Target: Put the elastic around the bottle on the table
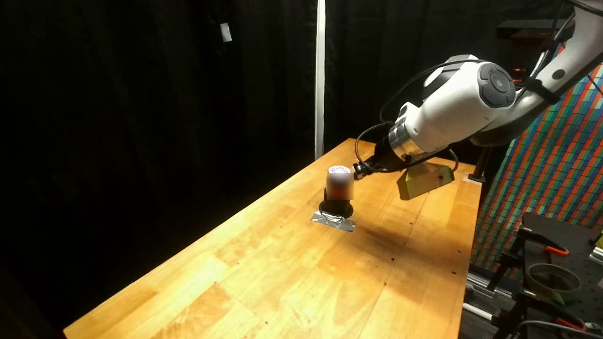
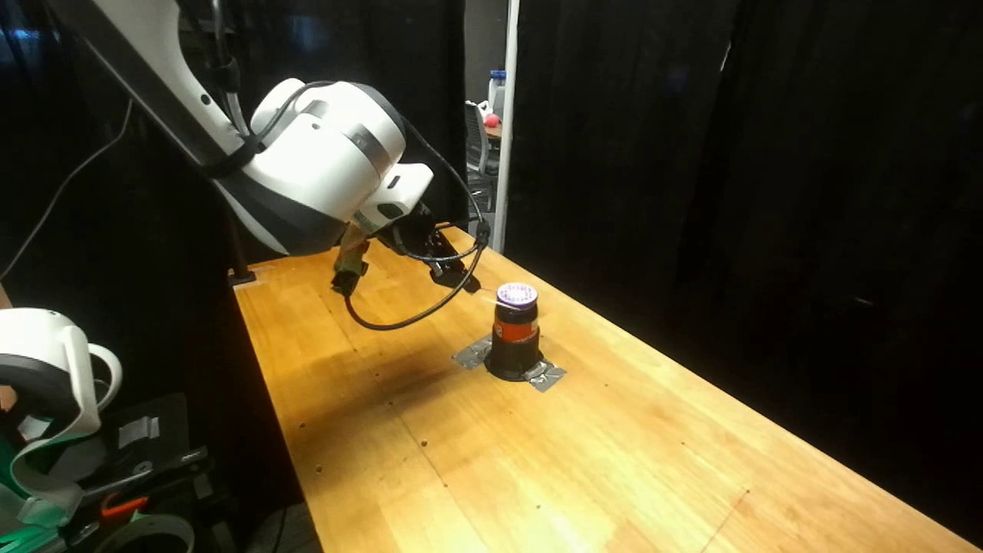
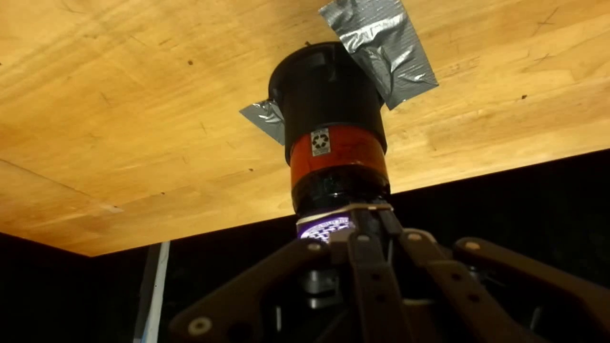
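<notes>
I have the jaws clenched on the elastic (image 3: 326, 215); the bottle (image 3: 340, 182) shows me a recycling symbol (image 3: 320, 141) and unreadable cap print (image 2: 517, 295).

White, grey-trimmed arm (image 2: 307, 169) (black cables (image 2: 399, 329)).

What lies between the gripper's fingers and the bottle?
The elastic, seen in the wrist view; an exterior view shows its thin pale strand bridging the gap from the fingers to the cap of the bottle.
</notes>
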Available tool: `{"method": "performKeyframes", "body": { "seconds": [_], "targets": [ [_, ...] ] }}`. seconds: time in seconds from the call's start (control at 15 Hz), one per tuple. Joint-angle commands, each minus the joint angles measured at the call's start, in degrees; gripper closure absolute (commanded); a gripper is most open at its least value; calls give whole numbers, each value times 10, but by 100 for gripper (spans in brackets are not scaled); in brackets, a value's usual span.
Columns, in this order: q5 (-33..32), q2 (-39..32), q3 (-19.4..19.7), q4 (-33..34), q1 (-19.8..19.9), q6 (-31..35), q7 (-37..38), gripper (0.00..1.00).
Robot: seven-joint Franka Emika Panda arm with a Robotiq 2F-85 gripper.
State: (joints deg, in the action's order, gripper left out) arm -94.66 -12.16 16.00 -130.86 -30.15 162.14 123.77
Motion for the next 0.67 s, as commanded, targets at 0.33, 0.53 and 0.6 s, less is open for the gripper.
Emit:
{"method": "performKeyframes", "body": {
  "seconds": [0.33,0.53,0.6],
  "targets": [
    [-203,7,-32,-26,-38,-89,218,83],
    [-125,1,-132,-24,89,4,81,53],
    [-100,4,-150,-28,114,29,38,46]
  ]
}}
